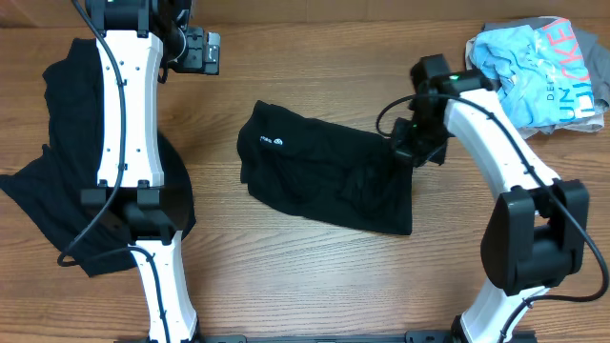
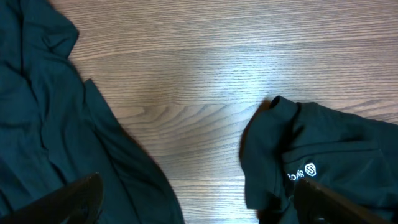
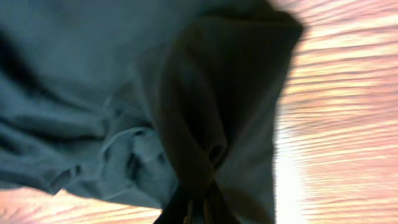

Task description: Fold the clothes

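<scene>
The left white jointed arm rises from its base at the near edge of the worktop and stretches straight toward the far left corner. Its black two-finger left end effector point(image 1: 202, 50) hangs near the far edge, fingers point(image 2: 74, 198) spread wide with nothing between them. The right white arm bends from the near right corner inward. Its black right end effector point(image 1: 405, 145) is pinched tight on a bunched fold of the black fabric garment point(image 1: 329, 176).

Wood-grain table point(image 1: 315, 276) — bearing a folded black garment point(image 1: 324, 181) directly left of the right gripper point(image 1: 412, 151), a second black garment point(image 1: 57, 191) near the left gripper point(image 1: 202, 50), a light-blue printed heap point(image 1: 543, 71) far right of both.
</scene>
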You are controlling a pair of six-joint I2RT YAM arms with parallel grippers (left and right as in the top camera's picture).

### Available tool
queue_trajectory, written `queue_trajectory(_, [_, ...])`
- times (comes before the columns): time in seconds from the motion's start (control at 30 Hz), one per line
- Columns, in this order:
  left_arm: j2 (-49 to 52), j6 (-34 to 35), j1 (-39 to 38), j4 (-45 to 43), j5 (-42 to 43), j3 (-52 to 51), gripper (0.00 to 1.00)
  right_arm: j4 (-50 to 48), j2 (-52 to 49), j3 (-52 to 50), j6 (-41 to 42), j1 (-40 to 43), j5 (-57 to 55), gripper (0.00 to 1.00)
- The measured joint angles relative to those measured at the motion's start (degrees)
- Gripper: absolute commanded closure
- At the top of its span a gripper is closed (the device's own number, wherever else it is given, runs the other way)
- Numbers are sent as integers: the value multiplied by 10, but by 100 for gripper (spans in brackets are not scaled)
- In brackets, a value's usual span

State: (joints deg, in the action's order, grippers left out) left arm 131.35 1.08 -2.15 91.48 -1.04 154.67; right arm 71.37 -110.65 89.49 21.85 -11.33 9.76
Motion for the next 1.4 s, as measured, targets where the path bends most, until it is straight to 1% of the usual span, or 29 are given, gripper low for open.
queue_trajectory(0.1, [0,0,0,0,2,0,0,-13,0,0,7,-29,6,96])
queue_trajectory(0.17, [0,0,0,0,2,0,0,-29,0,0,19,-49,8,92])
queue_trajectory(0.23, [0,0,0,0,2,0,0,-45,0,0,26,-65,10,81])
queue_trajectory(0.33, [0,0,0,0,3,0,0,-69,0,0,42,-87,16,60])
queue_trajectory(0.37, [0,0,0,0,3,0,0,-71,0,0,41,-93,18,55])
queue_trajectory(0.47, [0,0,0,0,4,0,0,-52,0,1,30,-105,23,51])
queue_trajectory(0.6, [0,0,0,0,4,0,0,4,0,9,16,-100,22,51])
queue_trajectory(0.83, [0,0,0,0,4,0,0,66,0,16,3,-49,-15,51])
queue_trajectory(1.03, [0,0,0,0,4,0,0,56,0,10,-5,-37,-37,51])
queue_trajectory(1.23, [0,0,0,0,4,0,0,14,0,-43,-9,-38,-44,53])
queue_trajectory(1.33, [0,0,0,0,4,0,0,-5,0,-62,-9,-38,-45,61])
queue_trajectory(1.4, [0,0,0,0,4,0,0,-24,0,-73,-10,-38,-47,71])
